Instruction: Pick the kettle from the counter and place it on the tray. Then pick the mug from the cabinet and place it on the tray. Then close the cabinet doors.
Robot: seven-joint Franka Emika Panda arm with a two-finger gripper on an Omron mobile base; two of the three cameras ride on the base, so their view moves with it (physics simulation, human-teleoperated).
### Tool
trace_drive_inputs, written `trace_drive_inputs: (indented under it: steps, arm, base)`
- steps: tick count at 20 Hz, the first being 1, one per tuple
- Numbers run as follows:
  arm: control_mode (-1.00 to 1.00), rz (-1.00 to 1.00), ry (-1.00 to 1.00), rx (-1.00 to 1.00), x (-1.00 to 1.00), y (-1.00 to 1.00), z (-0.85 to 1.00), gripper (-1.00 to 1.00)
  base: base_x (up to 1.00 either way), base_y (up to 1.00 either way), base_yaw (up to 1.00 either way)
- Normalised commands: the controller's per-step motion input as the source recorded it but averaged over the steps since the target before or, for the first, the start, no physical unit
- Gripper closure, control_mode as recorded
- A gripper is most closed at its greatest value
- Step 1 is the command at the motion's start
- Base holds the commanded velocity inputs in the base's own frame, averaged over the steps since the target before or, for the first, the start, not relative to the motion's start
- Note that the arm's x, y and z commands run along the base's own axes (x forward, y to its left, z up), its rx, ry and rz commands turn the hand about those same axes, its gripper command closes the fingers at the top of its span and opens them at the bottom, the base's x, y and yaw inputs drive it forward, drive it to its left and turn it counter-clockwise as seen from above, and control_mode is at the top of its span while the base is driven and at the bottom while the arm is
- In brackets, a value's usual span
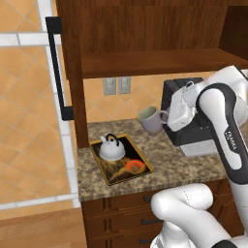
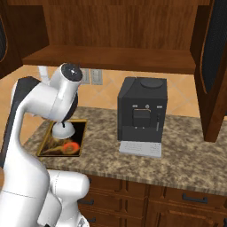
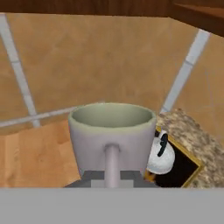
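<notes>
My gripper [image 1: 164, 116] is shut on the side handle of the grey-beige mug [image 1: 151, 119], which it holds upright above the counter [image 1: 189, 164], right of the tray and beside the coffee machine. In the hand view the mug [image 3: 111, 131] is close up, its greenish inside showing. The silvery kettle [image 1: 112, 148] stands on the far end of the gold-rimmed tray [image 1: 100, 166]; the kettle [image 3: 161, 156] and the tray [image 3: 186, 169] lie below and beyond the mug. My arm partly hides the kettle [image 2: 63, 130] in the right base view. The cabinet [image 1: 145, 62] stands open, its shelf bare.
A black coffee machine [image 2: 142, 111] stands on the counter right of the tray [image 2: 53, 152]. The left cabinet door [image 1: 72, 72] with its black bar handle [image 1: 57, 68] and the right door [image 2: 215, 57] both stand swung out. Dark drawers [image 1: 121, 213] run under the counter.
</notes>
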Motion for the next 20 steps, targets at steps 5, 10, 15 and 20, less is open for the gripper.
trace_drive_inputs:
  steps: [5, 10, 15, 20]
  arm:
    - [-1.00, 0.29, 0.00, -0.02, 0.00, 0.29, -0.95, 1.00]
    - [-1.00, 0.16, 0.00, -0.11, 0.49, 0.63, -0.68, 1.00]
    - [-1.00, 0.21, 0.00, 0.00, 0.38, 0.48, -0.56, 1.00]
    - [-1.00, 0.36, 0.02, 0.13, 0.07, 0.34, -0.37, 1.00]
  base:
    - [0.00, 0.00, 0.00]
    - [0.00, 0.00, 0.00]
    - [0.00, 0.00, 0.00]
    - [0.00, 0.00, 0.00]
